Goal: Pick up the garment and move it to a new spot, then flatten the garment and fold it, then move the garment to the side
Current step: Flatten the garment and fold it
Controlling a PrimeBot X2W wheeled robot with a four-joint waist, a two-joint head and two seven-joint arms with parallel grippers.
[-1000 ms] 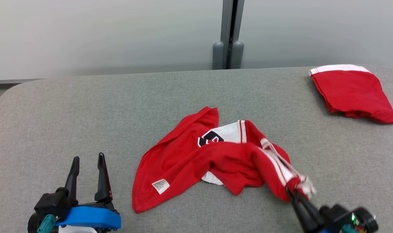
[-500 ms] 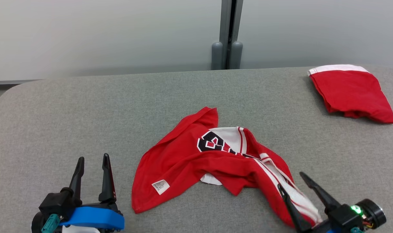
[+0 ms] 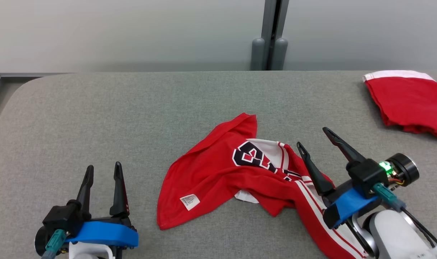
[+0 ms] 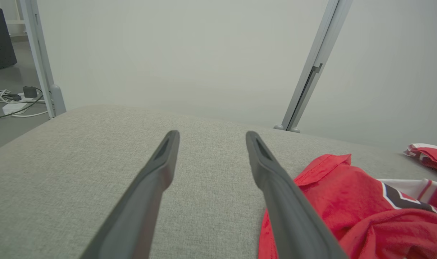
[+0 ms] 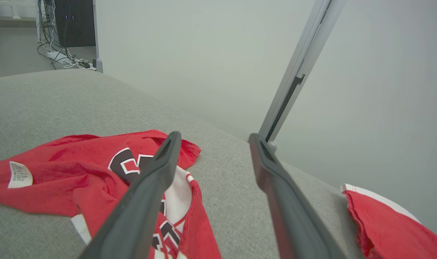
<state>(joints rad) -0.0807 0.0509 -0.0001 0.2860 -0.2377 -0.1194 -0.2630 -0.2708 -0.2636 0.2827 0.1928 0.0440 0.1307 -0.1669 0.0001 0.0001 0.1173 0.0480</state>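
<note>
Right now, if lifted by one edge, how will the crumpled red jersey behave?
The red jersey lies in soft folds and overlaps itself, so it will probably drape and hang limp, not hold shape. It looks thin, so likely light. Pushed across the grey fabric table, it would probably bunch rather than slide.

Left gripper [image 3: 103, 166] and right gripper [image 3: 312, 137], long dark fingers [image 3: 118, 190], blue bands [image 3: 103, 235], teal plugs [image 3: 54, 242], white forearms [image 3: 394, 233], green light [image 3: 385, 166]

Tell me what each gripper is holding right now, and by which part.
Nothing is held. The left gripper is open over the table beside the red garment; the right gripper is open above the garment, jaws empty.
</note>
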